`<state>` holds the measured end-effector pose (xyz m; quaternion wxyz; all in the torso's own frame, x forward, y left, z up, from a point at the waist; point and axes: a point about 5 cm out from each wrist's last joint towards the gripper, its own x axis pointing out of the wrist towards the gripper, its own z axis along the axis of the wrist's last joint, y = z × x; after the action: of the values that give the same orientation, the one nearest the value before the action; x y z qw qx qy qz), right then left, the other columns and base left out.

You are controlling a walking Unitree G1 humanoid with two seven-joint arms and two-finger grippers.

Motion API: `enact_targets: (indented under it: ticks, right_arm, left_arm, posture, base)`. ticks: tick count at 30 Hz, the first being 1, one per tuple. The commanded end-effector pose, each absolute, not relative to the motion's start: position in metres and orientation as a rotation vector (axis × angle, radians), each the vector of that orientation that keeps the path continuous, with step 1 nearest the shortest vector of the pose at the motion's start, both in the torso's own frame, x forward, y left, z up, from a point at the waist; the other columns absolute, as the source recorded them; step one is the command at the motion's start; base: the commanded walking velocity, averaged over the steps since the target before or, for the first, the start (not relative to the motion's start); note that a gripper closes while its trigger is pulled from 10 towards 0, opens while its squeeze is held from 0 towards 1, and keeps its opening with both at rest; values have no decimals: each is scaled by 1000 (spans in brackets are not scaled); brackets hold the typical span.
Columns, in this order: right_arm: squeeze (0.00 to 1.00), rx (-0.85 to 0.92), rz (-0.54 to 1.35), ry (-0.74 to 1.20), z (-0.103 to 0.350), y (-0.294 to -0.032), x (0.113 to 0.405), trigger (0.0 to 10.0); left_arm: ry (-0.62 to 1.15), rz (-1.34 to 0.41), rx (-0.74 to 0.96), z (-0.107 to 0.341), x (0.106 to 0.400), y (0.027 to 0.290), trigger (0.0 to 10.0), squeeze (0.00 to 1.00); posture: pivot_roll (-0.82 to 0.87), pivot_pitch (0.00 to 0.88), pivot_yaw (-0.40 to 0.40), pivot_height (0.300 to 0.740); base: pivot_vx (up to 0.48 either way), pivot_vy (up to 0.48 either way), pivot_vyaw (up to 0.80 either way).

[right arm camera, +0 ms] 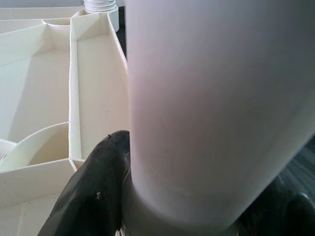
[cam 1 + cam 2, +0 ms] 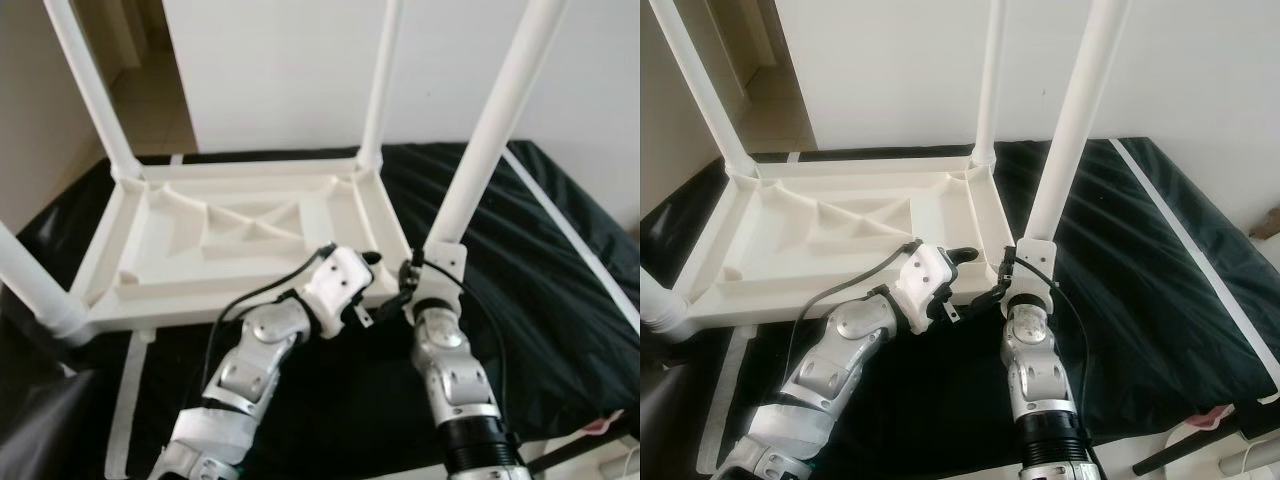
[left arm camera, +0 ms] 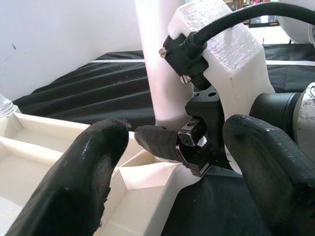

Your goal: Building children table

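— White plastic: where was the children's table?

— At frame centre, upside down on the black sheet, legs pointing up.

— And the right pincer?

— Clamped on the base of the near-right leg, one finger on each side of it.

— The left pincer?

— Beside that corner, fingers spread wide, holding nothing.

White leg clamped between black fingers — ribbed tabletop underside beside.
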<state>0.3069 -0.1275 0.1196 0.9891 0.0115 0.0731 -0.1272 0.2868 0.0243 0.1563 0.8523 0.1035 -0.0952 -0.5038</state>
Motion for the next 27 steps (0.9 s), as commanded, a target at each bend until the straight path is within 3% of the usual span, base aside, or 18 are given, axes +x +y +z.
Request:
enact_targets:
  ticks: [1, 2, 18, 22, 23, 24, 27]
  right_arm:
    - [0, 42, -262, 235, 105, -124, 302, 10000]
    - [1000, 41, -248, 223, 107, -124, 303, 10000]
    - [1000, 39, -74, 12, 130, -131, 290, 10000]
    - [1000, 18, -31, -18, 129, -145, 283, 10000]
    - [392, 15, 19, -21, 127, -152, 279, 10000]
    - [0, 11, 78, -18, 126, -159, 276, 10000]
    - [0, -10, 128, -17, 124, -166, 275, 10000]
  left_arm:
    - [-206, -1024, 206, 157, 287, 23, 10000, 0]
    - [-206, -1025, 204, 157, 287, 23, 10000, 0]
    - [-206, -1028, 203, 156, 286, 22, 10000, 0]
    - [-205, -1027, 202, 156, 286, 22, 10000, 0]
    - [-205, -1028, 202, 156, 285, 23, 10000, 0]
    - [-205, -1029, 203, 155, 285, 23, 10000, 0]
    - [-205, -1029, 205, 155, 286, 23, 10000, 0]
  posture:
    - [12, 0, -37, 740]
    - [11, 0, -38, 740]
    - [5, 0, -43, 740]
    - [2, 0, -42, 740]
    - [1, 0, -42, 740]
    - [-1, 0, -40, 740]
    - [-1, 0, -40, 740]
  base:
    - [0, 0, 0]
    - [0, 0, 0]
    - [0, 0, 0]
    - [0, 0, 0]
    - [0, 0, 0]
    - [0, 0, 0]
    - [0, 0, 0]
